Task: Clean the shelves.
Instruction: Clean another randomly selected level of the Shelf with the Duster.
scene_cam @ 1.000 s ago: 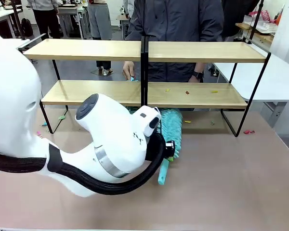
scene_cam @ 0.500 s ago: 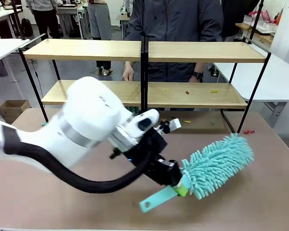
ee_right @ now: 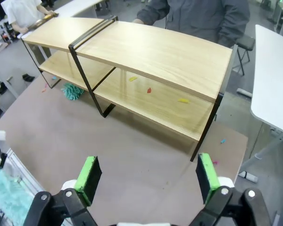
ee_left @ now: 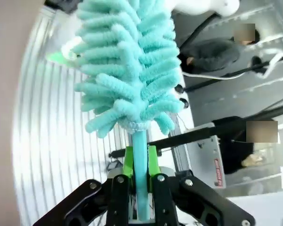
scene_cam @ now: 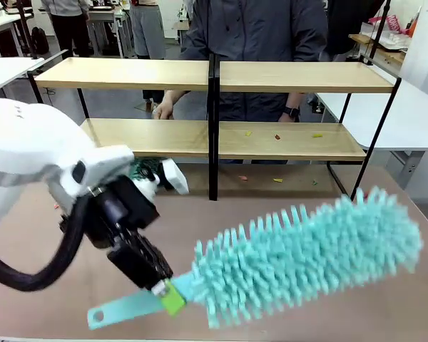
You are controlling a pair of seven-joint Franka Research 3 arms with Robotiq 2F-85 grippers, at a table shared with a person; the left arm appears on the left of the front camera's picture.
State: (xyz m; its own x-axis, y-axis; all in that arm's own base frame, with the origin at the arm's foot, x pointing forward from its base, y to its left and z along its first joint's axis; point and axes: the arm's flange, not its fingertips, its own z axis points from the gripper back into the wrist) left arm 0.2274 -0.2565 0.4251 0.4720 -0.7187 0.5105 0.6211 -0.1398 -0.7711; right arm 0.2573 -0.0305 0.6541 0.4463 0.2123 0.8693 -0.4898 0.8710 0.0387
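The shelves (scene_cam: 128, 73) stand across the far half of the brown table, and a few coloured scraps (scene_cam: 277, 136) lie on the lower board right of the black centre post. My left gripper (scene_cam: 160, 292) is shut on the handle of a teal fluffy duster (scene_cam: 307, 256), held in the air close to the camera with its head pointing right. In the left wrist view the green pads (ee_left: 128, 162) clamp the duster (ee_left: 127, 61) handle. My right gripper (ee_right: 148, 176) hangs open high above the table, facing the shelves (ee_right: 155, 52) and the scraps (ee_right: 149, 90).
A person stands behind the shelves with one hand (scene_cam: 162, 108) at the lower board's left half. A second teal tuft (ee_right: 74, 91) lies on the table under the shelves. Small scraps (ee_right: 221, 140) dot the table by the right leg. A white table (scene_cam: 414, 114) stands at right.
My left arm has swung the duster up off the table and out toward the camera, head now to the right. The person's hand has slid left along the lower board.
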